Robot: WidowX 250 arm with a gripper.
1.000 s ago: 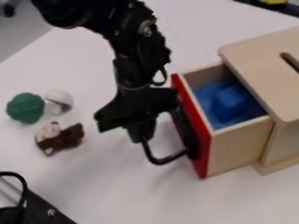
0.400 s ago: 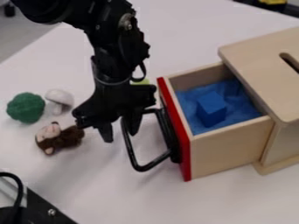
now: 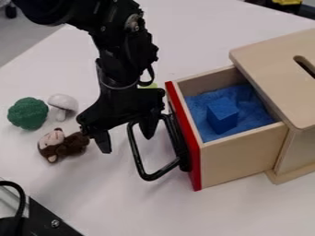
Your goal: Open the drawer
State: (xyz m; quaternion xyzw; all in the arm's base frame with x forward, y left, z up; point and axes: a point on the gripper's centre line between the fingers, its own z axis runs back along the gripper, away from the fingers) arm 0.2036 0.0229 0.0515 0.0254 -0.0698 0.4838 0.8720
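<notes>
With the drawer (image 3: 243,153) projecting from its box (image 3: 274,69), inward of the upper-right edge of the table (image 3: 197,32), your gripper (image 3: 127,144) hangs unclenched astride the outer bar of the handle (image 3: 163,170), presumably to permit withdrawal without pushing the drawer shut.

- Bright, diffuse light covered the white table (image 3: 123,203).
- A faint, soft-edged shadow lay below the black handle (image 3: 163,171).
- The blue block (image 3: 222,115) was brightest on top.
</notes>
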